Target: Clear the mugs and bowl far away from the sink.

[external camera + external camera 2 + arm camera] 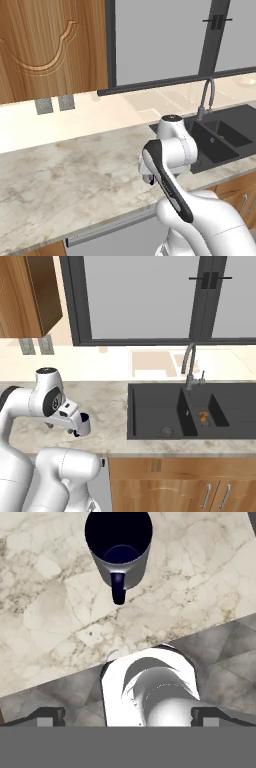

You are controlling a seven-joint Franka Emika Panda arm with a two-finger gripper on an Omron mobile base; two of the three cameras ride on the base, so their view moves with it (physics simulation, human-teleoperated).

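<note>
White-grey mug, dark navy inside, standing upright on the marble tabletop, mouth up, handle turned toward the camera in the hand view; also glimpsed in the right base view just past the wrist, near the tabletop's front edge and well left of the sink. Pincer spread fully wide, holding nothing, poised above and short of the mug, not touching it. No second mug or bowl visible from these angles.

Sink matte black, double basin, with curved faucet behind it; small orange item lying in the right-hand basin, identity unclear.

Risks judged from here:
- Descent off-centre, a fingertip striking the rim and tipping the mug over.
- Handle lying in the closing line, twisting the mug in the grip or jamming one finger.
- Mug close to the front edge, so any sideways shove likely to send it off the tabletop.
- Smooth curved wall prone to slip under a shallow grip
</note>
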